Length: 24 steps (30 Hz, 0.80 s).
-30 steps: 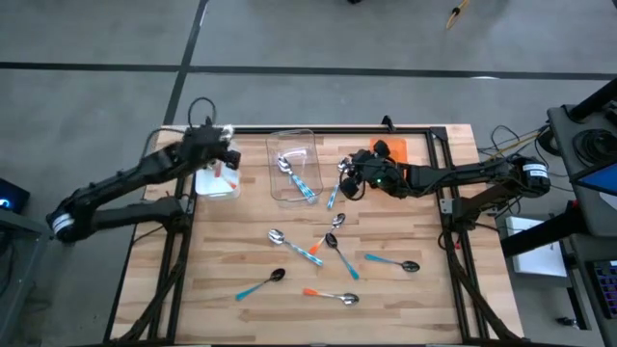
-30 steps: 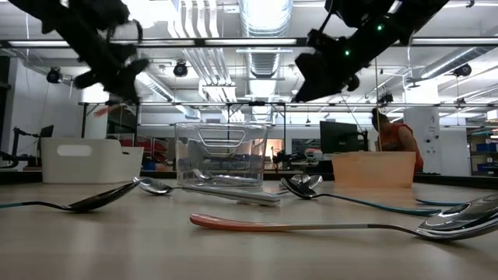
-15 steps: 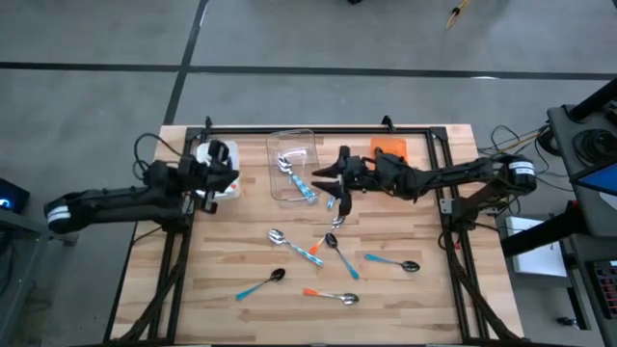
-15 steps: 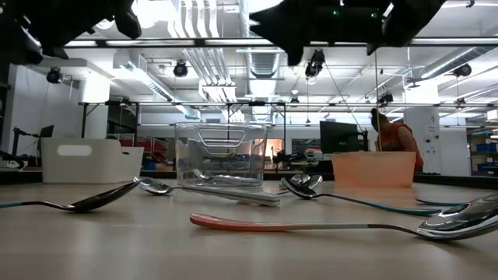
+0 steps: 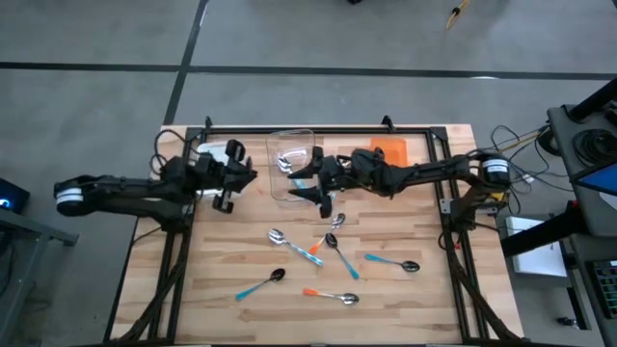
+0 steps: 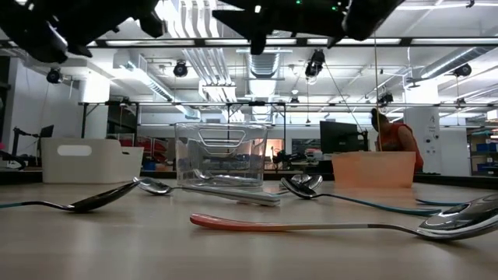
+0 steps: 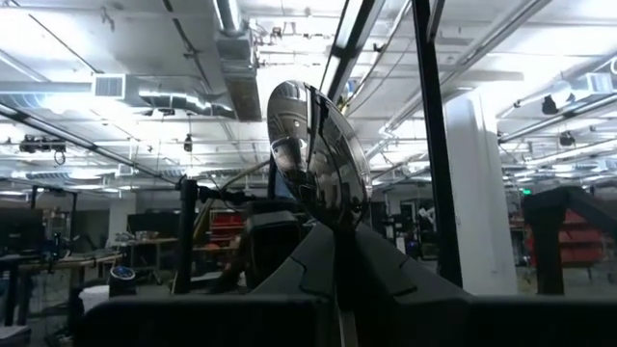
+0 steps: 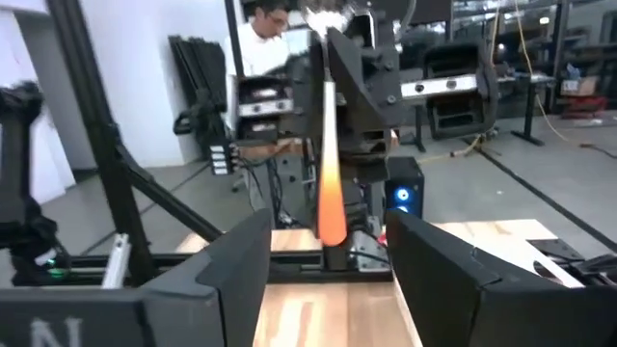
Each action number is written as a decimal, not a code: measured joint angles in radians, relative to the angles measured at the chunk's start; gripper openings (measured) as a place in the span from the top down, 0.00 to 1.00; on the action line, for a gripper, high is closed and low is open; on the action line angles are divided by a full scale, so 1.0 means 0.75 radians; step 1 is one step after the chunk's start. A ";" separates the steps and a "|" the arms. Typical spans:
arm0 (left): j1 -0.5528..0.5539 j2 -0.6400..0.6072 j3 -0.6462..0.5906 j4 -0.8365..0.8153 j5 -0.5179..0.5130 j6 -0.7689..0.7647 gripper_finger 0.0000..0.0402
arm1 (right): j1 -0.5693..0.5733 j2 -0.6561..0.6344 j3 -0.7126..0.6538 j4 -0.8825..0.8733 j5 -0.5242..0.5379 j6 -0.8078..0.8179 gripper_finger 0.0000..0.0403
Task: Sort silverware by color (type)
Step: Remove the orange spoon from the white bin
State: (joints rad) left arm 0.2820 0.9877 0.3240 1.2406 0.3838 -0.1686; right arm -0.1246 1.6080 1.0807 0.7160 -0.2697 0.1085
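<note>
Both arms have swung toward each other: left tool [image 5: 234, 179] clenches an orange-handled spoon [image 7: 316, 159]; right tool [image 5: 307, 181] hangs released over the clear bin [image 5: 280, 191].

Overhead and table-level views share the table [image 5: 405, 289].
</note>
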 joint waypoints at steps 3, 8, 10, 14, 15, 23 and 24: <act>-0.016 0.077 0.056 0.002 0.001 0.021 1.00 | 0.003 0.060 0.086 -0.079 -0.001 -0.029 0.50; -0.026 0.162 0.130 0.003 0.001 0.057 1.00 | 0.004 0.132 0.193 -0.177 -0.005 -0.062 0.50; -0.026 0.186 0.146 0.004 0.000 0.065 1.00 | 0.005 0.146 0.210 -0.181 -0.004 -0.073 0.50; -0.026 0.228 0.176 0.003 0.000 0.074 1.00 | 0.006 0.146 0.211 -0.181 0.010 -0.091 0.50; -0.026 0.239 0.186 0.004 0.000 0.074 1.00 | 0.006 0.145 0.211 -0.180 0.011 -0.090 0.50; -0.026 0.353 0.303 0.012 -0.020 0.074 1.00 | 0.006 0.144 0.211 -0.180 0.128 -0.151 0.51; -0.026 0.363 0.312 0.012 -0.016 0.074 1.00 | 0.009 0.144 0.211 -0.180 0.145 -0.161 0.53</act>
State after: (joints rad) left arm 0.2623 1.2601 0.5576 1.2499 0.3715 -0.1127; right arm -0.1176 1.7157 1.2392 0.5812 -0.1608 -0.0121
